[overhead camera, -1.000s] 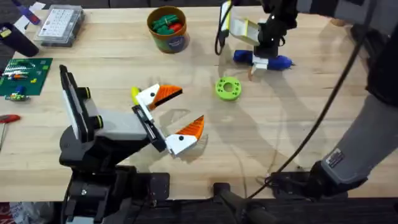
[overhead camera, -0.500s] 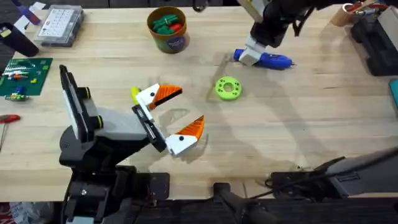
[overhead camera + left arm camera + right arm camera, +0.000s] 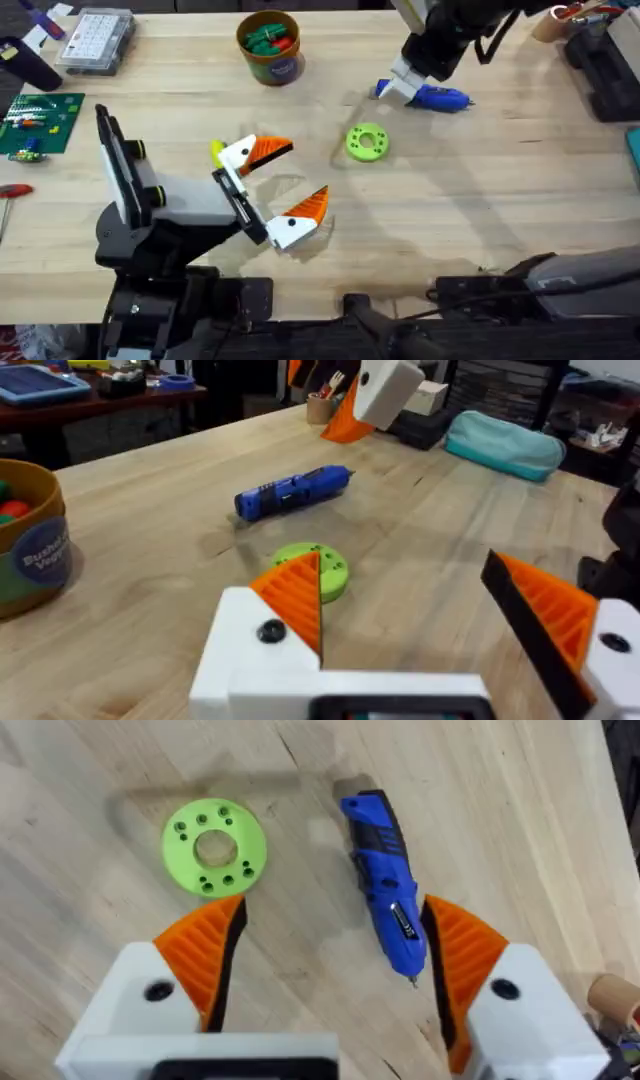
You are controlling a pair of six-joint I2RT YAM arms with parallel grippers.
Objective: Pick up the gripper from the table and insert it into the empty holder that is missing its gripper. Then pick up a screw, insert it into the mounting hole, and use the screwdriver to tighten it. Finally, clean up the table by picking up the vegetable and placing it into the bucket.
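Hovering higher, right gripper [image 3: 330, 955] straddles screwdriver [image 3: 385, 915].

One thick bright-blue cylindrical powered screwdriver [image 3: 428, 96] lies on the wooden table [image 3: 520, 200]. One flat lime-green round disc [image 3: 366, 142] with a centre hole and small holes around it sits there too. One small round bucket [image 3: 270, 45] with a yellow-orange rim and dark blue wall stands at the far side, with green and red pieces inside; their number cannot be told. One clear plastic compartment box [image 3: 97, 40], one green printed circuit board [image 3: 38, 123] and one thin red-handled screwdriver [image 3: 12, 190] lie at the left. Two white grippers with orange ribbed pads appear: the left gripper [image 3: 280, 190] and the right gripper [image 3: 330, 955].
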